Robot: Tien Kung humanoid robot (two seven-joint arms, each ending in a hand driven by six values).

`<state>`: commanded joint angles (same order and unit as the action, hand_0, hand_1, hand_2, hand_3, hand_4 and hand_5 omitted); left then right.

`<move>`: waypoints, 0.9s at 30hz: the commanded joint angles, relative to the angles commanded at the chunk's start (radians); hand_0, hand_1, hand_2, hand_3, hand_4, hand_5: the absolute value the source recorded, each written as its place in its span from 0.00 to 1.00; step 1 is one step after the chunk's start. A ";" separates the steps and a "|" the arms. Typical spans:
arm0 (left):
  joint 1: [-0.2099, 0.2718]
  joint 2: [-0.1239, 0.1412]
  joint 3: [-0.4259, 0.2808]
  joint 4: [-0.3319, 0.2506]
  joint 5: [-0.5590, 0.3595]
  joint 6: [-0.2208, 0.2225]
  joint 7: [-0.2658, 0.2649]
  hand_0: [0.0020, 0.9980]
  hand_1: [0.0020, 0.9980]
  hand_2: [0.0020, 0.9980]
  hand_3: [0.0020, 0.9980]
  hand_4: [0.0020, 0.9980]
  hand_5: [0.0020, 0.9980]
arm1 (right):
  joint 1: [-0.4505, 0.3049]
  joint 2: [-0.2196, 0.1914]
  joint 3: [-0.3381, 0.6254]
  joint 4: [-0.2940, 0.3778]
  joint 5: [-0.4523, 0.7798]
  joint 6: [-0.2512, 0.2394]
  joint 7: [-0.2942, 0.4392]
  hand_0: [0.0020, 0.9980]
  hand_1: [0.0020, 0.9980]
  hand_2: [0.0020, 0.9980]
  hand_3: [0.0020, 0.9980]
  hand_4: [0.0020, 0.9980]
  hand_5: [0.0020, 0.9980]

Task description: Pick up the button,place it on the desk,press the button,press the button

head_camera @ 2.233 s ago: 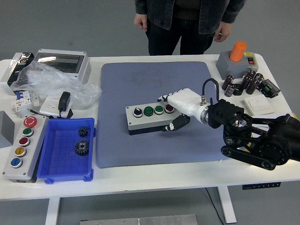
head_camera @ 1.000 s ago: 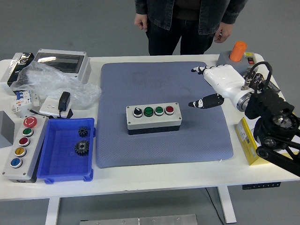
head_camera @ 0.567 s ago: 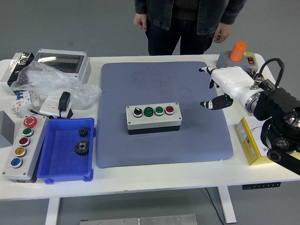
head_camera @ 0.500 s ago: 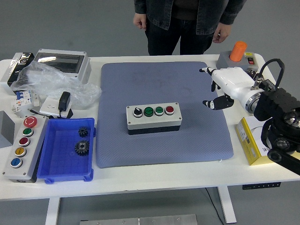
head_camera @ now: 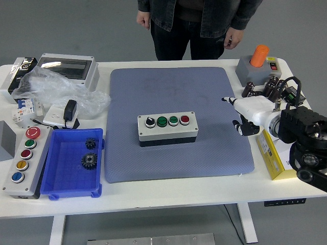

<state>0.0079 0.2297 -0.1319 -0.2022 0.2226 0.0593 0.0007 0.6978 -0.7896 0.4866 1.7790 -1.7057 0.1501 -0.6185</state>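
A grey button box (head_camera: 167, 129) lies in the middle of the blue-grey mat (head_camera: 179, 92). Its top carries a black selector knob, two green buttons and a red button (head_camera: 184, 120) in a row. My right hand (head_camera: 245, 113), white with dark fingertips, hovers over the mat's right edge, well right of the box and touching nothing. Its fingers are relaxed and hold nothing. My left arm is out of view.
A person (head_camera: 189, 23) stands at the far side, hands hanging. Left: a blue tray (head_camera: 71, 190) with gears, a multi-button panel (head_camera: 23, 159), a plastic bag (head_camera: 56, 89) and a grey enclosure (head_camera: 69, 69). Right: an orange-capped switch box (head_camera: 257, 64), black capacitors (head_camera: 265, 88) and a yellow box (head_camera: 271, 155).
My right hand has drawn back from the button box, first up and right, then down to the mat's right edge. The box has stayed put. The person has shifted slightly left.
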 joint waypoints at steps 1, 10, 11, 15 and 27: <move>0.000 0.000 0.001 0.000 -0.001 0.000 0.000 0.66 0.69 0.62 0.64 0.65 0.33 | 0.004 0.003 -0.006 0.000 0.004 -0.002 0.002 0.51 0.44 0.23 1.00 0.45 0.00; 0.003 -0.002 0.010 0.001 -0.010 -0.001 0.001 0.66 0.69 0.62 0.64 0.65 0.33 | 0.041 0.055 -0.070 0.000 0.031 -0.042 0.024 0.49 0.43 0.23 1.00 0.45 0.00; 0.002 -0.002 0.010 0.001 -0.010 -0.001 0.001 0.66 0.69 0.62 0.64 0.65 0.33 | 0.042 0.062 -0.075 0.000 0.033 -0.046 0.024 0.49 0.43 0.23 1.00 0.45 0.00; 0.003 -0.002 0.011 0.001 -0.012 -0.001 0.001 0.66 0.69 0.62 0.64 0.65 0.33 | 0.038 0.078 -0.077 0.000 0.058 -0.051 0.023 0.49 0.43 0.23 1.00 0.45 0.00; 0.001 -0.001 0.015 0.001 -0.015 -0.002 0.001 0.66 0.69 0.62 0.64 0.66 0.33 | 0.055 0.148 -0.108 0.000 0.117 -0.081 0.044 0.48 0.43 0.22 1.00 0.44 0.00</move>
<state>0.0090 0.2283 -0.1172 -0.2016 0.2078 0.0574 0.0019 0.7531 -0.6417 0.3790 1.7790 -1.5890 0.0692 -0.5749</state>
